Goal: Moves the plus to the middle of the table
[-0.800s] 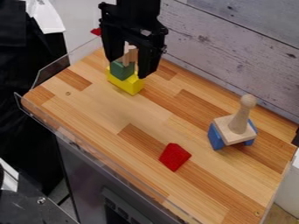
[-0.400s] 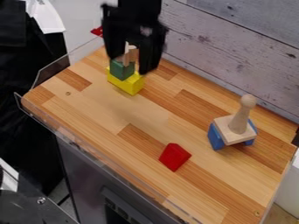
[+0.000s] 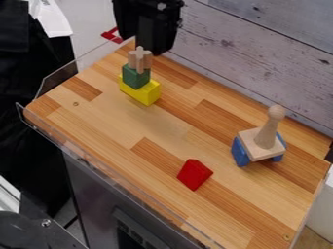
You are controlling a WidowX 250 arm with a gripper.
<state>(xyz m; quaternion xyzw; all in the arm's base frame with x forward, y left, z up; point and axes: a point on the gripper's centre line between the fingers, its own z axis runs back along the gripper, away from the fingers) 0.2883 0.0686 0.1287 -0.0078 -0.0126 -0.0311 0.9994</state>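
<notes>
Camera view has the gripper (image 3: pixel 148 47) up near the top edge, and whether it's parted or clenched, I can't tell! Down on the table (image 3: pixel 104 116), the wooden plus (image 3: pixel 139 59) sits atop the green block (image 3: pixel 135 77), itself stacked on the yellow block (image 3: pixel 140 93).

Bench: striped brown wooden bench (image 3: pixel 98 116), clear plastic rim (image 3: pixel 57 79)
Wall: pale grey wood-plank wall (image 3: pixel 260 44), behind
Below: dark grey cabinet (image 3: pixel 101 189)

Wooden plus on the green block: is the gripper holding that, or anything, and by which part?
Nothing appears to be held: the wooden plus rests ungripped on the green block, near the gripper.
</notes>
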